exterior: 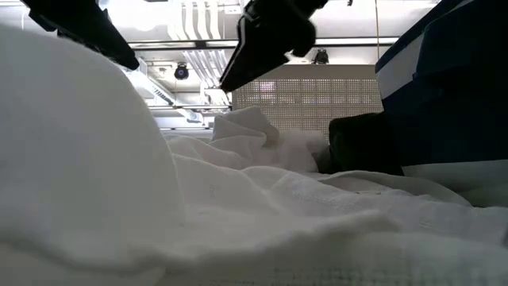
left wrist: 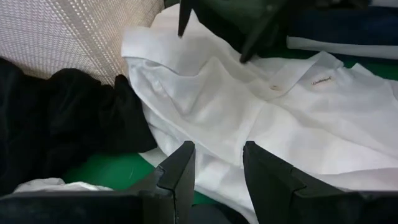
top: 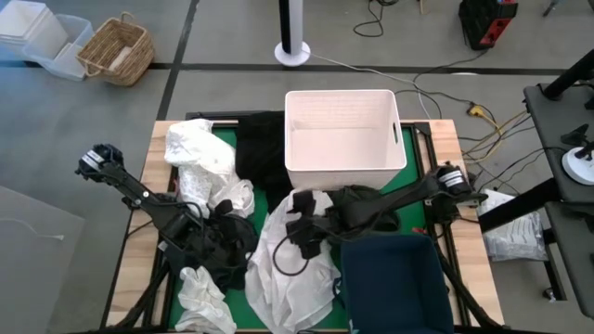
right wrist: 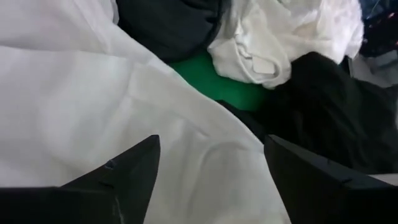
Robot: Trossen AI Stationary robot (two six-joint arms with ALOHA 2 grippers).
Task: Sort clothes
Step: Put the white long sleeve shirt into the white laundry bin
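- Now my right end effector [top: 303,243] hangs over the big white shirt [top: 292,269] at the front middle of the surface [top: 137,243]; its fingers [right wrist: 124,180] are spread wide apart and hold nothing.
- My left end effector [top: 215,215] is at the left of the shirt, above a heap of black clothes [top: 218,246]; its fingers [left wrist: 177,174] are parted with a narrow gap, and nothing is between them.
- The white shirt lies flat and crumpled on the green mat [top: 225,141], its collar with one button [left wrist: 274,88] showing in the left wrist view.
- Another white garment [top: 206,167] is bunched at the left back, and a small white piece [top: 202,295] lies at the front left edge.
- One black garment [top: 260,148] lies just beside the white bin [top: 343,139], at its left.
- The navy fabric bin [top: 394,283] stands at the front right, touching the shirt's edge.
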